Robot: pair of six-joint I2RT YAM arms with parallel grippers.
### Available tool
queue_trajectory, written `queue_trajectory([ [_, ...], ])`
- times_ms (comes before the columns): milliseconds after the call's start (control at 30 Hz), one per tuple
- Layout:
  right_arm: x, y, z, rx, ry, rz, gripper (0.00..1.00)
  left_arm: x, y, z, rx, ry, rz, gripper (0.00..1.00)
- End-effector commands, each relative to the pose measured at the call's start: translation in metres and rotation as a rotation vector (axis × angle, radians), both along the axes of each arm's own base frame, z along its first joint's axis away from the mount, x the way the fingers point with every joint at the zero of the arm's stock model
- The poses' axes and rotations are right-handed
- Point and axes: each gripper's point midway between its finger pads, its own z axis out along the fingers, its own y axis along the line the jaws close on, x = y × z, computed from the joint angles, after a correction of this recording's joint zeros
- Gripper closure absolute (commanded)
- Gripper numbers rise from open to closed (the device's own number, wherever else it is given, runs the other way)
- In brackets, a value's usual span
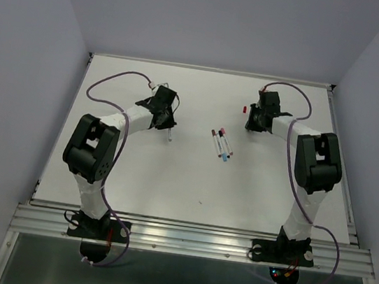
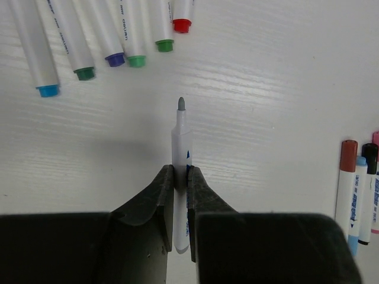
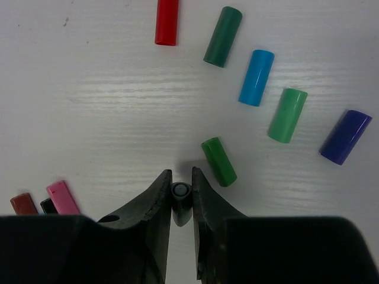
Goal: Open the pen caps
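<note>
— Pale lilac walls (image 1: 214, 18) close round a white table (image 1: 170, 182), seen from above. What stands on it?

— Two black arms wrapped in white, bolted at the near edge. The left arm (image 1: 93, 146) bends in over the far left of the table, and the right arm (image 1: 317, 163) over the far right.

— And their fingers?

— The left gripper (image 2: 180, 171) is clamped on an uncapped pen (image 2: 180, 133). Its white barrel runs straight out between the fingers, with the bare grey tip pointing away from the wrist. The right gripper (image 3: 180, 177) pinches a short grey cap (image 3: 180, 193), held end-on.

— Where is everything else?

— Six opened pens (image 2: 70, 41) lie fanned beyond the left fingers. Six loose caps (image 3: 256, 77), one red, three green and two blue, curve in an arc beyond the right fingers. The closest green one is just beside them.

— What does the coming move turn on?

— A few capped pens (image 1: 221, 145) lie bunched at the table's centre, between the two grippers and somewhat nearer the right one. Their long axes run near to far, slightly tilted. Both grippers are full, so each probably has to set its piece down first: the pen by the fan, the cap in the arc.
</note>
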Motion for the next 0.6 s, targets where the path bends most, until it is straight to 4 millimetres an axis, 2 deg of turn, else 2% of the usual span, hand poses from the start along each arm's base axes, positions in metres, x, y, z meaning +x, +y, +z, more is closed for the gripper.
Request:
queue_trajectory([
  [0, 0.026, 0.002, 0.026, -0.029, -0.083, 0.004, 0.76, 0.014, 0.013, 0.027, 0.028, -0.058, 0.042, 1.00],
  [100, 0.027, 0.008, 0.023, -0.026, -0.080, 0.016, 0.72, 0.014, 0.025, 0.028, 0.027, -0.061, 0.067, 1.00],
  [133, 0.027, 0.007, 0.022, -0.026, -0.078, 0.014, 0.64, 0.015, 0.027, 0.030, 0.022, -0.067, 0.072, 1.00],
  [200, 0.028, 0.008, 0.024, -0.024, -0.083, 0.015, 0.60, 0.014, 0.034, 0.031, 0.023, -0.068, 0.082, 1.00],
  [233, 0.029, 0.008, 0.026, -0.022, -0.087, 0.014, 0.55, 0.014, 0.036, 0.032, 0.028, -0.071, 0.088, 1.00],
  [333, 0.031, 0.012, 0.033, -0.006, -0.098, 0.022, 0.53, 0.013, 0.049, 0.033, 0.035, -0.070, 0.116, 1.00],
  [467, 0.032, 0.014, 0.054, 0.009, -0.137, 0.029, 0.46, 0.011, 0.069, 0.036, 0.048, -0.076, 0.164, 1.00],
  [533, 0.030, 0.015, 0.072, 0.022, -0.170, 0.043, 0.39, 0.010, 0.084, 0.040, 0.054, -0.085, 0.199, 1.00],
  [567, 0.029, 0.015, 0.088, 0.025, -0.202, 0.046, 0.21, 0.010, 0.090, 0.041, 0.059, -0.088, 0.213, 1.00],
])
